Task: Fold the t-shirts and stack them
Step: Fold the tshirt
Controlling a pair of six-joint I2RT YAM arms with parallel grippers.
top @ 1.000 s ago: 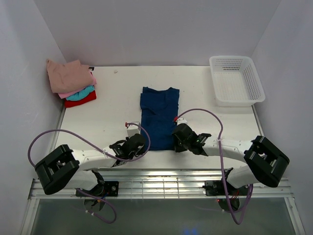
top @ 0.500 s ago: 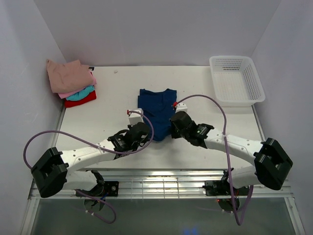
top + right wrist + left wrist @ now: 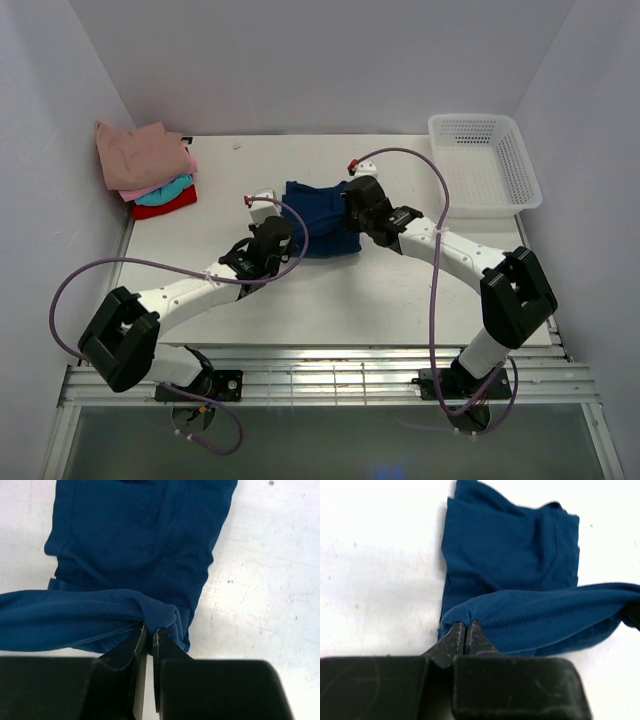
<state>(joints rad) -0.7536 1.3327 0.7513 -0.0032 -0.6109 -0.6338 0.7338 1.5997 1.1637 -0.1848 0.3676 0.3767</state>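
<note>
Since a second ago both arms have carried the near hem of the navy tee [image 3: 322, 228] toward the far side, so it now lies doubled over mid-counter [image 3: 400, 290]. The lifted hem runs left to right between the left end effector [image 3: 466, 632] and right end effector [image 3: 148, 630], with the collar edge just beyond them. Both are pinched fully closed on the hem's corners. The folded tees [image 3: 150, 170] lie at the far left.

Overhead wide; wrist cams close, share tee [image 3: 322, 212].

A white table [image 3: 330, 300] sits boxed in by plain pale walls [image 3: 320, 60] under soft, even light.
</note>
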